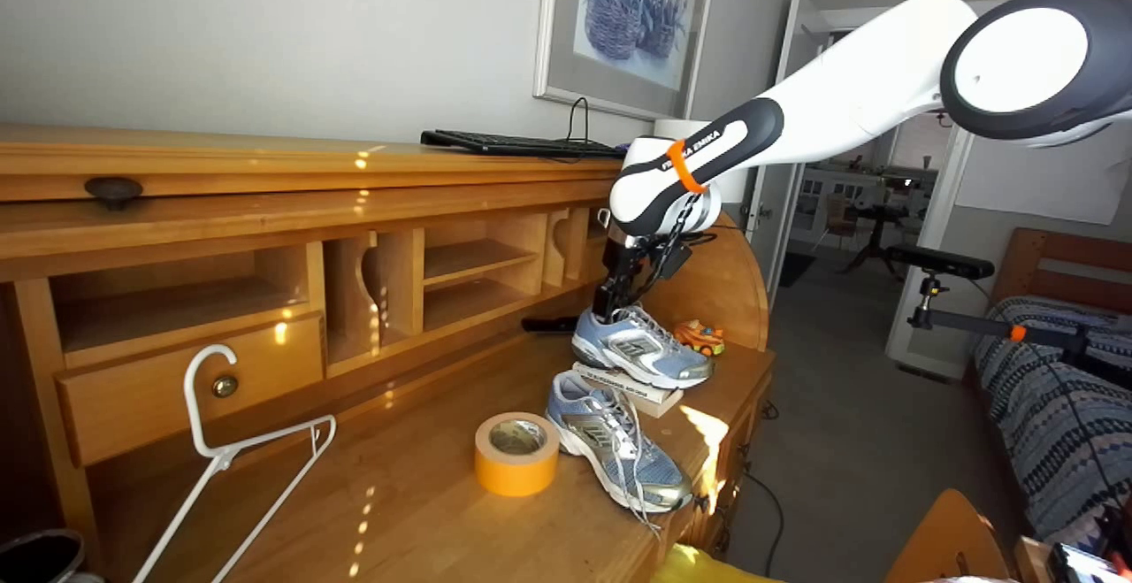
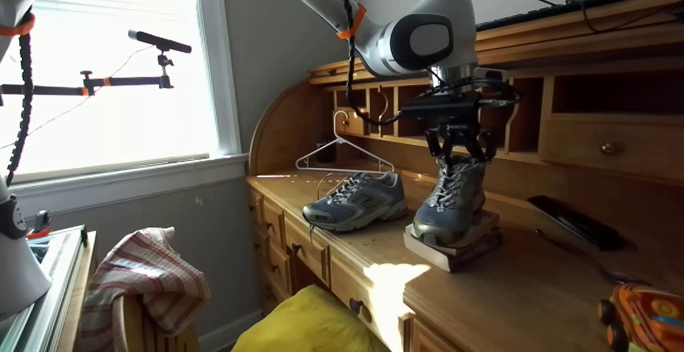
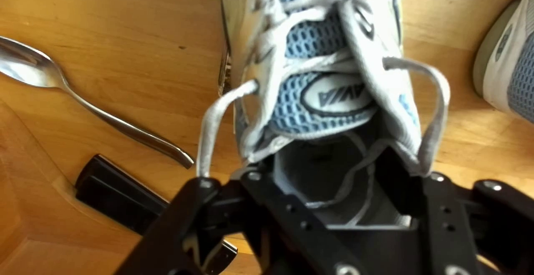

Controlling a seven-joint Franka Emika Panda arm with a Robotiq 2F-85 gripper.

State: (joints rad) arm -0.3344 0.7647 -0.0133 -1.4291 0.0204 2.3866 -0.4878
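we see a robot arm bent down over a wooden roll-top desk, its black gripper at the heel end of a blue-and-silver running shoe. the jaws stand spread apart at the shoe's opening, one toward each side of the collar, and in the wrist view we look between them into the dark interior and along the tongue, where an oval patch reads avia. we cannot tell exactly where each tip meets the shoe.

the shoe rests upright, sole down, on a low stack of what look to us like books, toe toward the desk's front edge, lace ends looping loose on either side. a matching shoe sits on the desktop beside the stack, and just beside it we spot an orange roll of tape. a white hanger, hook up, shows in both exterior views.

in the wrist view lie a spoon and a long black object that we cannot identify. an orange toy car sits near the desk's end, while a keyboard lies along the upper ledge. in an exterior view we find rumpled yellow fabric below the front edge and a striped cloth draped over a chair.
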